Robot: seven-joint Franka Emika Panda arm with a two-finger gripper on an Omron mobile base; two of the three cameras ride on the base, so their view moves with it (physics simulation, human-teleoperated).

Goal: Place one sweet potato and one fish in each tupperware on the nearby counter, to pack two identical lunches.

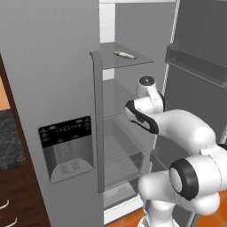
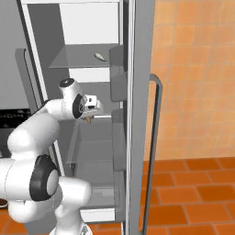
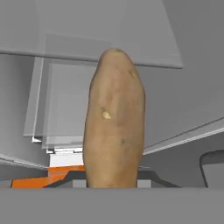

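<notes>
Inside the open fridge (image 1: 66,88), below its fish (image 1: 125,55) shelf, the gripper (image 2: 92,111) clamps one end of a firm, fairly heavy sweet potato (image 3: 114,122), whose tapered skin could slip unless gripped mid-body.

A tan-brown sweet potato (image 3: 114,122) with paler specks is recorded. The fridge door (image 1: 53,88) is plain grey, its dispenser panel (image 1: 66,148) black above and grey below. A pale green item (image 1: 125,55) is noted on a translucent grey shelf (image 1: 133,62). The worktop (image 1: 8,142) is black, grey-speckled. Floor tiles (image 2: 193,197) are orange.
</notes>
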